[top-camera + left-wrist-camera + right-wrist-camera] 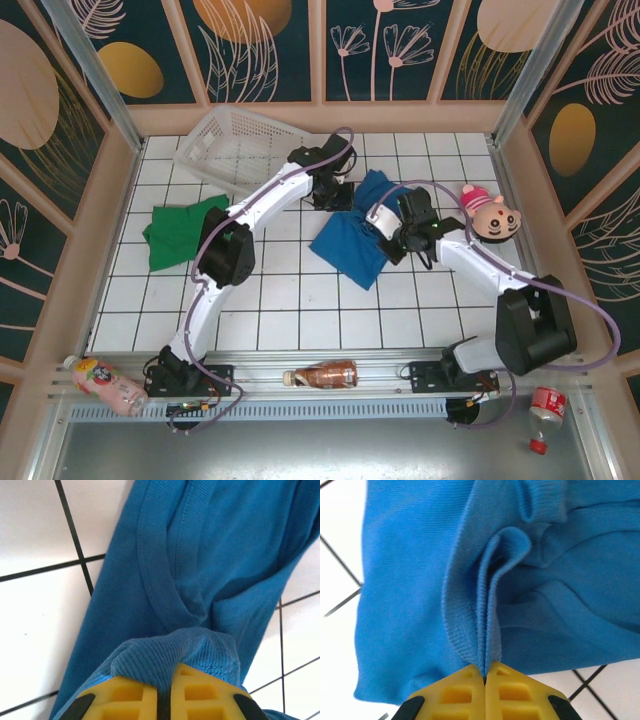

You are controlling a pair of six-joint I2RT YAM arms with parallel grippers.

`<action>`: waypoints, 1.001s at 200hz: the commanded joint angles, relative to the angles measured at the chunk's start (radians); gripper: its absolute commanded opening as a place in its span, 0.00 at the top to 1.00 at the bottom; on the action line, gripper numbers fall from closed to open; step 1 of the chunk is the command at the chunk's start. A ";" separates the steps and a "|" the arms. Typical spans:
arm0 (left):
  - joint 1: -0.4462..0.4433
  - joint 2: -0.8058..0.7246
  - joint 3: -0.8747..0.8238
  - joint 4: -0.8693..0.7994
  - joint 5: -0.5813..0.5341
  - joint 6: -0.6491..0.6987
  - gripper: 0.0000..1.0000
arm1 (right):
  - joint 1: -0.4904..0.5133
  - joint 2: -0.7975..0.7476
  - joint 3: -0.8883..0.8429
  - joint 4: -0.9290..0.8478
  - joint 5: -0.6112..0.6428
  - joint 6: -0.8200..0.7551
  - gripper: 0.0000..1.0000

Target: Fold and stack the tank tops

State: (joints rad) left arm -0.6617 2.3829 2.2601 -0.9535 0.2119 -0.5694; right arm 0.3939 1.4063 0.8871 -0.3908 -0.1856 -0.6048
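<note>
The blue ribbed cloth tank top (345,248) lay slanting toward lower left. Left fingers (125,702) and right fingers (517,695), both narrow, pinched it partway along.

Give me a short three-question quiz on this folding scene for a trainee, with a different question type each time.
1. Multiple choice: what is the right gripper pinching?
A) green tank top
B) blue tank top
C) white basket
2. True or false: the green tank top lies inside the white basket.
3. Short answer: what lies at the middle of the front rail?

Key:
1. B.
2. False. The green tank top lies on the table, outside the white basket.
3. A brown bottle.
</note>
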 commanded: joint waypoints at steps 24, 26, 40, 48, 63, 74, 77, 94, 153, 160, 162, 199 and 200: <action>0.029 0.088 0.035 0.058 0.046 0.019 0.81 | -0.054 0.139 0.062 0.122 0.034 -0.033 0.97; 0.030 0.091 0.035 0.062 0.048 0.020 0.80 | -0.059 0.146 0.063 0.128 0.034 -0.032 0.97; 0.035 0.114 0.035 0.116 0.052 0.023 0.76 | -0.078 0.189 0.072 0.163 0.047 -0.022 0.95; 0.040 0.126 0.040 0.139 0.048 0.019 0.73 | -0.089 0.215 0.083 0.179 0.059 -0.010 0.93; 0.044 0.129 0.039 0.199 0.035 0.011 0.62 | -0.110 0.265 0.116 0.166 0.072 0.011 0.90; 0.044 0.128 0.037 0.245 0.027 0.008 0.60 | -0.122 0.294 0.134 0.161 0.091 0.045 0.85; 0.044 0.127 0.039 0.254 0.023 0.008 0.58 | -0.124 0.300 0.138 0.161 0.103 0.051 0.82; 0.044 0.112 0.041 0.296 -0.017 0.013 0.48 | -0.131 0.317 0.146 0.193 0.192 0.098 0.71; 0.043 -0.028 0.000 0.254 -0.156 0.064 0.29 | -0.169 0.255 0.182 0.200 0.244 0.191 0.58; 0.044 -0.044 -0.013 0.209 -0.144 0.057 0.29 | -0.167 0.210 0.154 0.218 0.184 0.197 0.57; 0.044 -0.052 -0.021 0.198 -0.140 0.054 0.29 | -0.166 0.197 0.145 0.222 0.166 0.197 0.56; 0.042 -0.298 -0.442 0.231 -0.017 -0.043 0.31 | -0.054 -0.008 -0.031 0.206 0.001 0.144 0.48; 0.042 -0.305 -0.452 0.234 -0.014 -0.047 0.31 | -0.048 -0.014 -0.037 0.205 0.000 0.140 0.48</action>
State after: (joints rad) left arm -0.6224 2.2276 2.0373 -0.7006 0.1097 -0.5423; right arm 0.2550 1.5234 0.9550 -0.1864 -0.0551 -0.4366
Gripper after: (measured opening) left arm 0.705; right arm 0.498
